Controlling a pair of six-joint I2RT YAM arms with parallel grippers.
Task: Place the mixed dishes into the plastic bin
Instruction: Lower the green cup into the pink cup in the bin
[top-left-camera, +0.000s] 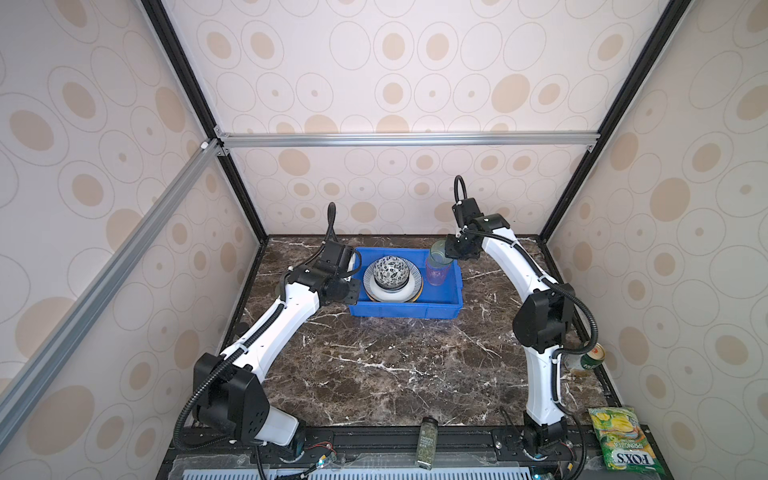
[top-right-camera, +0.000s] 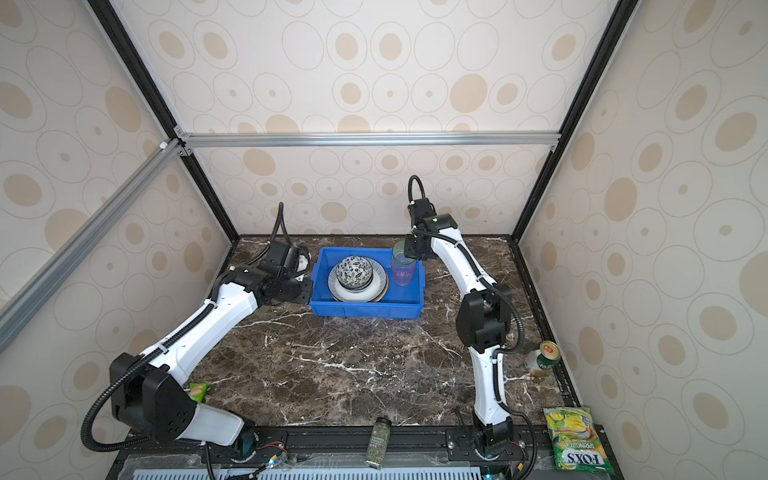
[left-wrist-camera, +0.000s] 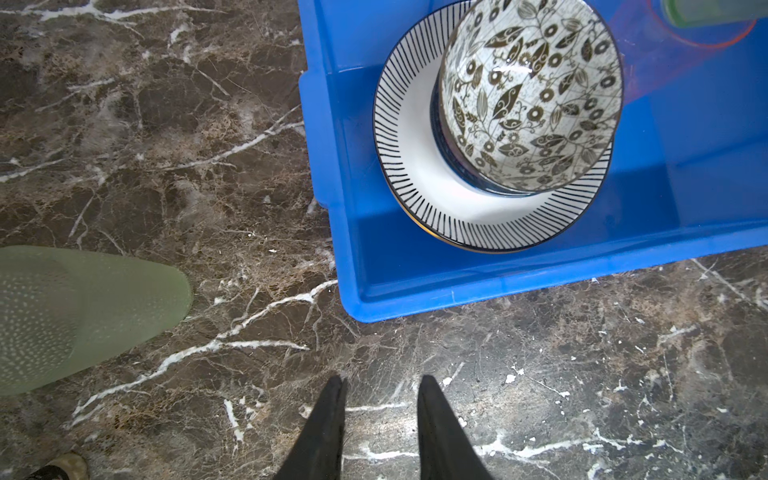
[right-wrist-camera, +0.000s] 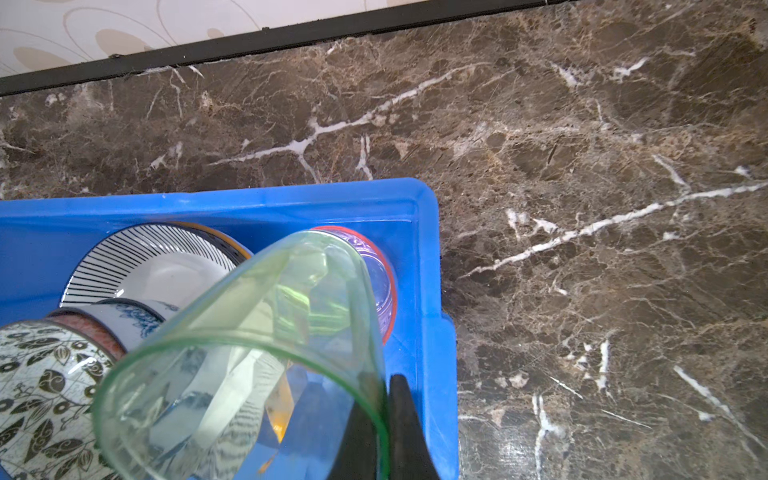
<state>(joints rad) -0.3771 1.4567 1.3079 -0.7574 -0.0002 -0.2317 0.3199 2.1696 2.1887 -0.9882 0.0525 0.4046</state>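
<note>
The right end effector (right-wrist-camera: 380, 399) pinches the rim of the green cup (top-left-camera: 439, 249), just right of centre in a top view, over the pink cup (top-left-camera: 437, 272) in the blue bin (top-left-camera: 405, 309); it seems light, thin and slippery, so the rim is a good hold. The left end effector (left-wrist-camera: 380, 386) hangs slightly open, empty

A bright blue rectangular plastic bin (top-left-camera: 405, 309) stands at the far centre of a dark veined marble tabletop (top-left-camera: 395, 365). Inside, a black-and-white leaf-patterned bowl (top-left-camera: 391, 270) sits on a striped-rim plate (top-left-camera: 394, 296) topping a plate stack; a translucent pink cup (top-left-camera: 437, 273) stands at the bin's right end. The right gripper (top-left-camera: 449, 252) holds a translucent green cup (top-left-camera: 439, 250) by its rim just above the pink cup. The left arm (top-left-camera: 328, 286) overlaps the bin's left wall. A slim green-labelled spice jar (top-left-camera: 428, 442) and a yellow-green snack packet (top-left-camera: 621, 440) sit at the near edge.
</note>
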